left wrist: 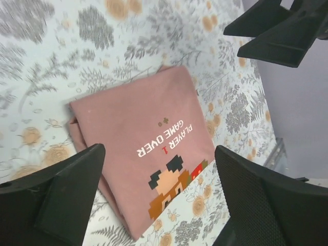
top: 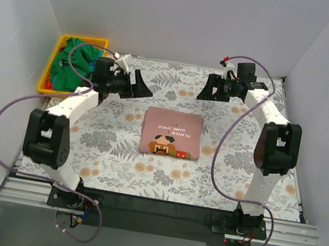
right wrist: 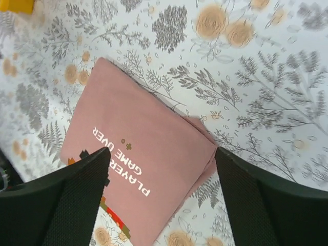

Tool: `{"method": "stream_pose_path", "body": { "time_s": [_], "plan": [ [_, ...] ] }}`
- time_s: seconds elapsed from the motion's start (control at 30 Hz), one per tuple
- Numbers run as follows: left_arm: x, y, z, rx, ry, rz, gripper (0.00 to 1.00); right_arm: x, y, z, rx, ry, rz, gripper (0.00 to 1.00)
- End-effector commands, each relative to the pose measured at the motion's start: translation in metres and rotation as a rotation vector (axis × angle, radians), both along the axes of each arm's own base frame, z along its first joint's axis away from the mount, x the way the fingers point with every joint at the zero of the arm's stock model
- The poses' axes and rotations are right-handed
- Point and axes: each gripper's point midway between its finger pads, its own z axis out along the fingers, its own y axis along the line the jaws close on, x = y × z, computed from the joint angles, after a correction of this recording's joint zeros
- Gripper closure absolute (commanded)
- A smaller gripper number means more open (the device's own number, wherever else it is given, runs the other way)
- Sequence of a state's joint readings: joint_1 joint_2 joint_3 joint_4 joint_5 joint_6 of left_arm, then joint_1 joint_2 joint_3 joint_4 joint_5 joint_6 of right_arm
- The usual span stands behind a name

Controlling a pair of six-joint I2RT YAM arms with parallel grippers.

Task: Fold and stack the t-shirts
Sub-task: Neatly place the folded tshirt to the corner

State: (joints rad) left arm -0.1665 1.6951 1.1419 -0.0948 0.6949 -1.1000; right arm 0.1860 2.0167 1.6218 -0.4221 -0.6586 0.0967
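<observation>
A dusty-pink t-shirt [top: 172, 133] lies folded into a rectangle at the middle of the table, its pixel print and "GAME OVER" lettering facing up. It shows in the left wrist view [left wrist: 133, 128] and the right wrist view [right wrist: 138, 154]. My left gripper [top: 142, 86] hovers open behind and left of it, nothing between its fingers [left wrist: 160, 149]. My right gripper [top: 211, 90] hovers open behind and right of it, also empty [right wrist: 163, 151]. A crumpled green t-shirt [top: 76, 63] and some red fabric [top: 48, 84] sit in the bin at the back left.
A yellow plastic bin [top: 85, 39] stands in the back left corner. A floral cover [top: 114, 159] spreads over the whole table. White walls close in the left, back and right sides. Purple cables loop off both arms.
</observation>
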Motion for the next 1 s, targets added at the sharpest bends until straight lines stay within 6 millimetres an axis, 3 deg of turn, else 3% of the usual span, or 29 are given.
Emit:
{"method": "stream_pose_path", "body": {
  "time_s": [0.0, 0.07, 0.13, 0.17, 0.33, 0.43, 0.57, 0.63, 0.7, 0.87, 0.97],
  "plan": [
    [-0.016, 0.043, 0.046, 0.151, -0.103, 0.082, 0.1, -0.024, 0.001, 0.031, -0.247, -0.132, -0.029, 0.09],
    [-0.026, 0.075, 0.067, 0.181, -0.102, 0.163, 0.08, -0.053, 0.016, 0.02, -0.355, -0.14, 0.0, 0.02],
    [-0.037, 0.094, 0.072, 0.224, -0.091, 0.209, 0.08, -0.072, 0.036, 0.017, -0.465, -0.22, 0.032, 0.02],
    [-0.043, 0.105, 0.084, 0.244, -0.12, 0.247, 0.07, -0.079, 0.041, 0.019, -0.492, -0.246, 0.025, 0.02],
    [-0.064, 0.114, 0.093, 0.278, -0.131, 0.295, 0.06, -0.124, 0.077, -0.001, -0.516, -0.235, 0.05, 0.02],
    [-0.067, 0.124, 0.092, 0.273, -0.128, 0.329, 0.05, -0.138, 0.09, -0.02, -0.499, -0.177, 0.067, 0.02],
    [-0.071, 0.126, 0.078, 0.274, -0.107, 0.336, 0.04, -0.15, 0.106, -0.056, -0.484, -0.064, 0.117, 0.02],
    [-0.071, 0.127, 0.073, 0.278, -0.099, 0.34, 0.03, -0.149, 0.109, -0.065, -0.492, -0.04, 0.125, 0.02],
    [-0.072, 0.127, 0.071, 0.281, -0.095, 0.34, 0.03, -0.149, 0.108, -0.087, -0.535, -0.001, 0.135, 0.02],
    [-0.071, 0.133, 0.067, 0.308, -0.09, 0.357, 0.02, -0.14, 0.09, -0.124, -0.634, 0.075, 0.142, 0.02],
    [-0.073, 0.134, 0.065, 0.318, -0.092, 0.356, 0.02, -0.126, 0.068, -0.127, -0.652, 0.086, 0.166, 0.02]
  ]
}}
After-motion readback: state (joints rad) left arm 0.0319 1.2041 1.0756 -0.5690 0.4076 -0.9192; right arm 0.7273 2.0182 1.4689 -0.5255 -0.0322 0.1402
